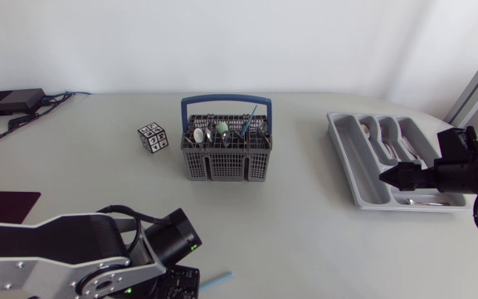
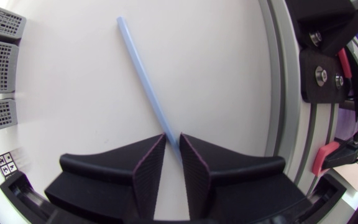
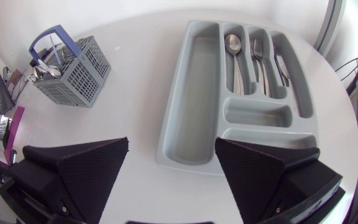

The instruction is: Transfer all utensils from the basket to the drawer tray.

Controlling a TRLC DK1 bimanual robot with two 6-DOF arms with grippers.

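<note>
Nearest from above is our left claw (image 1: 194, 284), a blue stick (image 1: 218, 280) poking out; the basket (image 1: 225, 162) (utensils (image 1: 222, 130) upright inside) stands well beyond. Left wrist: left claw (image 2: 173, 140) clamped on the blue stick (image 2: 143, 71). Right wrist: our right claw (image 3: 172, 149) gapes above the tray (image 3: 191, 93), which holds spoon (image 3: 233, 45), fork (image 3: 255, 50), knife (image 3: 281, 62).

Your left arm (image 1: 56, 249) shows silver-grey links, a black joint and small green lights; the visible end of your right arm (image 1: 463, 170) looks matte black. Your left gripper (image 2: 172, 142) and right gripper (image 3: 173, 149) each carry two broad black wedge fingers with finely textured inner faces.
</note>
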